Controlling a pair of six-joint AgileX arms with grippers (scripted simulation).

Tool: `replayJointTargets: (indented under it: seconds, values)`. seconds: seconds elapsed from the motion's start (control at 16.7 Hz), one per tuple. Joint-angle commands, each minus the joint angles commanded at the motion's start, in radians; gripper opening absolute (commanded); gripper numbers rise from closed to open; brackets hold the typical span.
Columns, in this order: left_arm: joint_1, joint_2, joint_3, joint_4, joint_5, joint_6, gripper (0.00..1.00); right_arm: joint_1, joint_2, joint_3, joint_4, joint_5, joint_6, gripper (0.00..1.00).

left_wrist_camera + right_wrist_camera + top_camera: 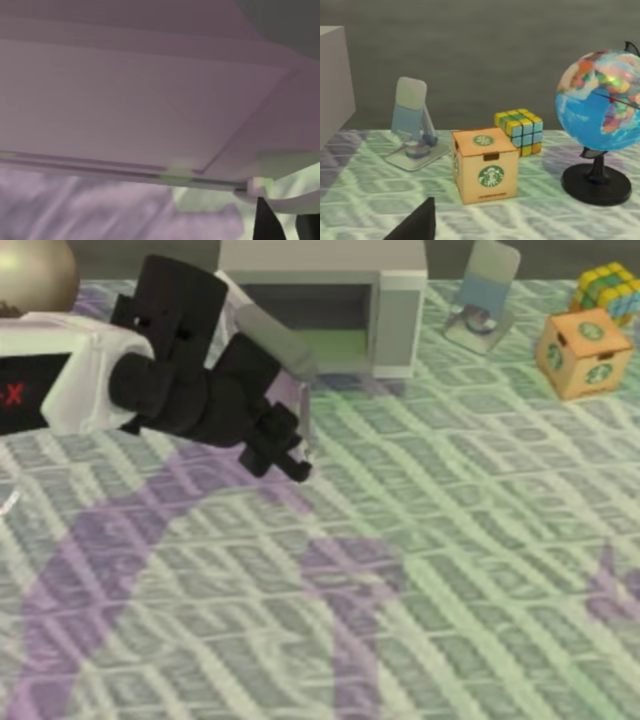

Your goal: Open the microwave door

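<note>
From above, the microwave (330, 305) stands at the far middle of the table, and the microwave door (275, 340) already stands swung well out toward the left, so the cavity shows open. My left gripper (285, 445) sits at the door's free edge, just in front of the oven; whether it is spread or pinching the door I cannot tell here. In my judgement the job is nearly done, with only a little more swing or a release left. The left wrist view is filled by the door's flat panel (125, 100) very close, with patterned cloth beyond. The right wrist view shows an orange box (484, 165), a colour cube (520, 131), a phone stand (412, 125) and a globe (600, 100) on the green and purple tablecloth (365, 190), before a plain grey wall; the right arm is parked off the table's right side.
</note>
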Motion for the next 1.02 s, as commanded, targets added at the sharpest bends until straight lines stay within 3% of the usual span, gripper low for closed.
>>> replayJointTargets:
  seconds: [1.02]
  values:
    - [0.029,-0.007,-0.005,-0.025,0.05,0.07,0.0,0.0,0.0,0.0,0.0,0.0,0.0,1.0]
